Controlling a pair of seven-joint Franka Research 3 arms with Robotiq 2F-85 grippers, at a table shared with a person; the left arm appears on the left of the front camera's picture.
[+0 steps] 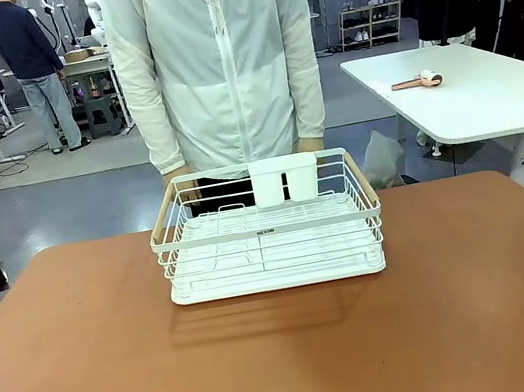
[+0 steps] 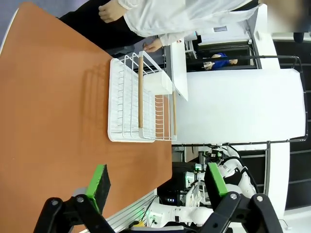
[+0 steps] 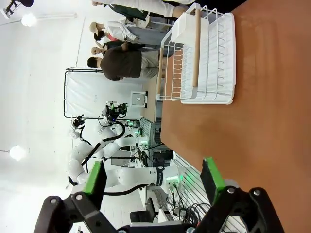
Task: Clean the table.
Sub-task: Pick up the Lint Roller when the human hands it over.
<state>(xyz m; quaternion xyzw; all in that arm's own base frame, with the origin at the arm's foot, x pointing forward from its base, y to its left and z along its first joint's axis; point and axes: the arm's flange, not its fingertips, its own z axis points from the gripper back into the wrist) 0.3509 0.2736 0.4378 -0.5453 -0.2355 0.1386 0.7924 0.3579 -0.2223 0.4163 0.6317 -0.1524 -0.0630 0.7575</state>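
Note:
The reddish-brown table (image 1: 91, 378) spreads across the front view, its top bare apart from a white wire rack (image 1: 268, 227) at the far middle. The table (image 2: 48, 121) also lies under my left gripper (image 2: 156, 183), which is open with nothing between its green pads, well back from the rack (image 2: 138, 99). My right gripper (image 3: 154, 178) is open too and holds nothing, hovering over the table (image 3: 262, 121) short of the rack (image 3: 204, 58). A person in a white jacket (image 1: 218, 62) stands behind the rack with both hands at its far rim.
A white cup holder (image 1: 284, 179) hangs on the rack's far side. A white-topped table (image 1: 476, 87) with a small pink item (image 1: 417, 80) stands at the back right. Other people stand farther off.

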